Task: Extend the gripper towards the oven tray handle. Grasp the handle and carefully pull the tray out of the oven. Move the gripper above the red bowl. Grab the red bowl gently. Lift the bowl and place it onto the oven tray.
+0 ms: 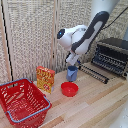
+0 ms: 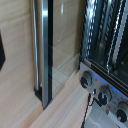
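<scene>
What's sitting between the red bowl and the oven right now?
Nothing visible lies directly between the red bowl and the oven. The blue cup stands just behind the bowl, off that line but probably close enough to clip on the lift.

Bare table (image 1: 95, 102) lies around the red bowl (image 1: 69, 89); blue cup (image 1: 72, 73) stands just behind it.

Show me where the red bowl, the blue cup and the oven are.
Red bowl (image 1: 69, 89), exterior view, point on its inner floor.
Blue cup (image 1: 72, 74), exterior view, point on its side wall.
Oven (image 1: 114, 45), exterior view, point on its black top.
</scene>
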